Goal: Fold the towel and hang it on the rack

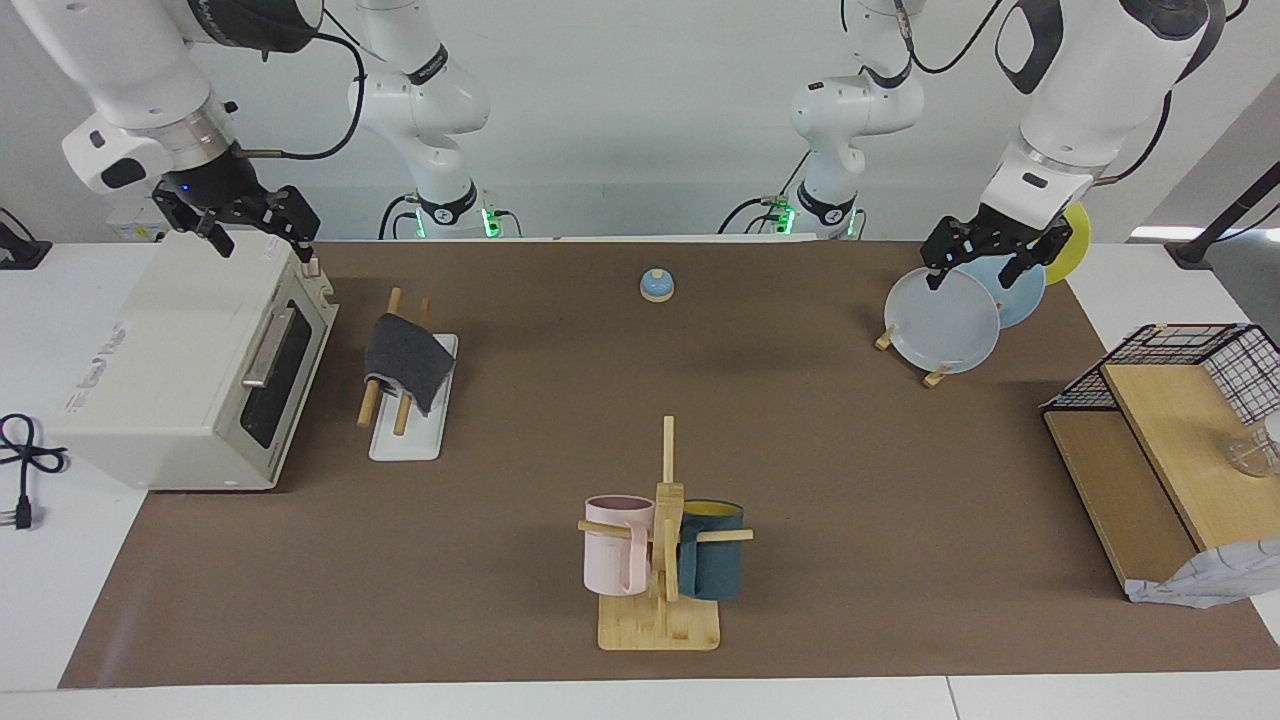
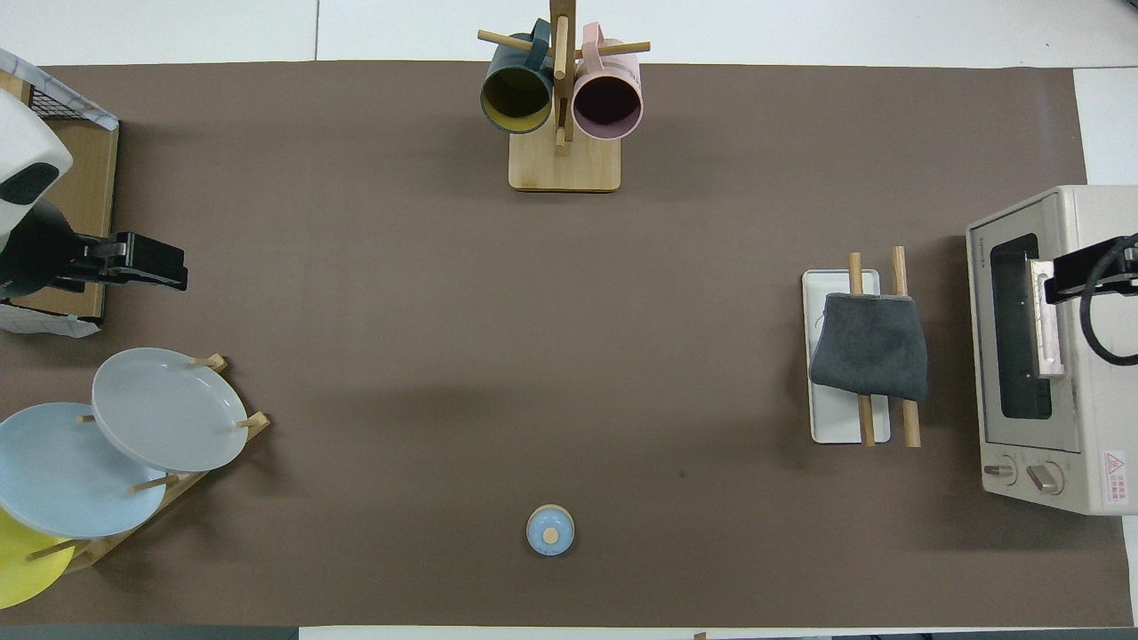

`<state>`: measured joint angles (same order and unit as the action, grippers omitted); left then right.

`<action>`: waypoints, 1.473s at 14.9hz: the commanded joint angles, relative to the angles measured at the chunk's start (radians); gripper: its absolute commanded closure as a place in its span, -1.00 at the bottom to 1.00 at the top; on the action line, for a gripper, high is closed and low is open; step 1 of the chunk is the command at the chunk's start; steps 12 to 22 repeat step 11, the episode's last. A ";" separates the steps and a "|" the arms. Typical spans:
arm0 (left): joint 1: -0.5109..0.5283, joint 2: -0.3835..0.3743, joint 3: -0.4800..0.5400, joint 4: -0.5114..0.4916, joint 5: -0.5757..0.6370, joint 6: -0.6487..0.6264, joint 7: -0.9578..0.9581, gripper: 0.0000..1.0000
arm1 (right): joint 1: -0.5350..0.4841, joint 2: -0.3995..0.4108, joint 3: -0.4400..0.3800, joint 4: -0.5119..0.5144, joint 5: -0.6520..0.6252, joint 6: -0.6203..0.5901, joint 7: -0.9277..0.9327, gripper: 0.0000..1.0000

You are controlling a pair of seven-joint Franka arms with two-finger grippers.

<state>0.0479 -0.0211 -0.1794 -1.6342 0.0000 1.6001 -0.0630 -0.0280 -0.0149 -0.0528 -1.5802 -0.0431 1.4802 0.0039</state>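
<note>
The towel [image 1: 405, 362] hangs folded over the two wooden rods of the rack [image 1: 405, 442], dark grey face outward, toward the right arm's end of the table. In the overhead view the towel [image 2: 871, 348] drapes across both rods above the rack's white base [image 2: 836, 427]. My right gripper [image 1: 262, 248] is open and empty, up over the toaster oven's top; it also shows in the overhead view [image 2: 1089, 274]. My left gripper [image 1: 985, 270] is open and empty, up over the plate stand; in the overhead view it [image 2: 142, 265] shows beside the wooden shelf.
A toaster oven [image 1: 180, 370] stands beside the rack at the right arm's end. A mug tree [image 1: 660, 560] with pink and teal mugs is farthest from the robots. A plate stand [image 1: 945, 320] and a wooden shelf with wire basket [image 1: 1160, 440] are at the left arm's end. A blue bell [image 1: 657, 285] sits near the robots.
</note>
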 commanded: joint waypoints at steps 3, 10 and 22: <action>0.004 -0.031 0.006 -0.036 -0.011 0.018 0.015 -1.00 | -0.012 -0.028 0.007 -0.052 0.005 0.035 -0.002 -1.00; 0.004 -0.031 0.006 -0.036 -0.011 0.017 0.015 -1.00 | -0.006 -0.030 0.010 -0.052 0.005 0.037 -0.005 -1.00; 0.006 -0.031 0.006 -0.036 -0.011 0.018 0.015 -1.00 | -0.006 -0.031 0.010 -0.052 0.005 0.037 -0.005 -1.00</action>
